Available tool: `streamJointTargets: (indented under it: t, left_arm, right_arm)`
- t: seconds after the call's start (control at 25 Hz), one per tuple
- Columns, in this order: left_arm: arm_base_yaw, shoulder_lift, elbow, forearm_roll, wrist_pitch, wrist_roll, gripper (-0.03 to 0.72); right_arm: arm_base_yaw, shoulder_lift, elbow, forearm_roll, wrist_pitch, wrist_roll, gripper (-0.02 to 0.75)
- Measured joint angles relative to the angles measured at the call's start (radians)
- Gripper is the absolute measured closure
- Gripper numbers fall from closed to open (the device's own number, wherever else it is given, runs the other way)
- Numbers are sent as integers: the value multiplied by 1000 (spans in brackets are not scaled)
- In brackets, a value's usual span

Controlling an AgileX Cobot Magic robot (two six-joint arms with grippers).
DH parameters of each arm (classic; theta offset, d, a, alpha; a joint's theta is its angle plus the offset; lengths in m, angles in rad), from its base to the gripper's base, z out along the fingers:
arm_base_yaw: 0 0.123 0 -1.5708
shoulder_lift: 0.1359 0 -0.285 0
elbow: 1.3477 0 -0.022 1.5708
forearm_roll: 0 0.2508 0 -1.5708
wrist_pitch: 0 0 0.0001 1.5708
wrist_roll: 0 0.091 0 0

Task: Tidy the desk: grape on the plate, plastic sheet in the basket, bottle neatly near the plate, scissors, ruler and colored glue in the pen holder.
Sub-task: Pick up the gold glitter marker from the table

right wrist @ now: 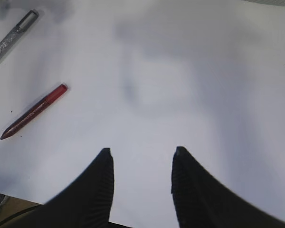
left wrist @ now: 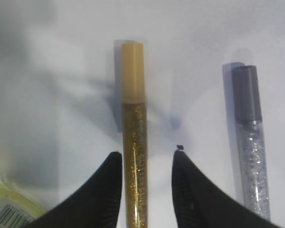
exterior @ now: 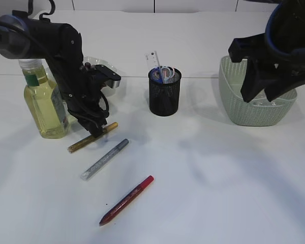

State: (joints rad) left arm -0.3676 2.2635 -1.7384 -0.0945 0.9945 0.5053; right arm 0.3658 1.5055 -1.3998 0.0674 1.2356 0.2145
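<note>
Most of the tidying looks done, judging by how things are lying. The black mesh pen holder [exterior: 164,92] is already carrying the clear ruler [exterior: 153,59] and the scissors [exterior: 165,73], both sticking out of its top. The tall bottle of yellow liquid [exterior: 43,99] is standing at the table's nine o'clock side, just beside the clear plate [exterior: 102,65] half hidden behind the left arm; whether the grape is on it cannot be told. The pale green woven basket [exterior: 254,104] is sitting at two o'clock, and something clear seems to be lying inside, probably the plastic sheet.

What is left is the colored glue. Three sticks are lying on the white table [exterior: 218,178]: the gold glitter glue stick [left wrist: 134,142], the silver glitter glue stick [left wrist: 249,137] at its five o'clock, and the red glitter glue stick [right wrist: 34,111] nearest the front edge at six o'clock.

The left gripper [left wrist: 145,178] is straddling the gold stick, its jaws apart with a gap on either side, not yet clamping. The right gripper [right wrist: 140,166] is hovering over bare table with its jaws apart, holding nothing.
</note>
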Motion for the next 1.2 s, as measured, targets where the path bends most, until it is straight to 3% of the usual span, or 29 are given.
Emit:
streamJointTargets:
  t: [0.92,1.2]
  left_arm:
    - [0,56,-2,0,-14,2,431]
    - [0,56,-2,17,-14,2,523]
  right_arm:
    - [0,0,0,0,2,0,406]
    - [0,0,0,0,2,-1,406]
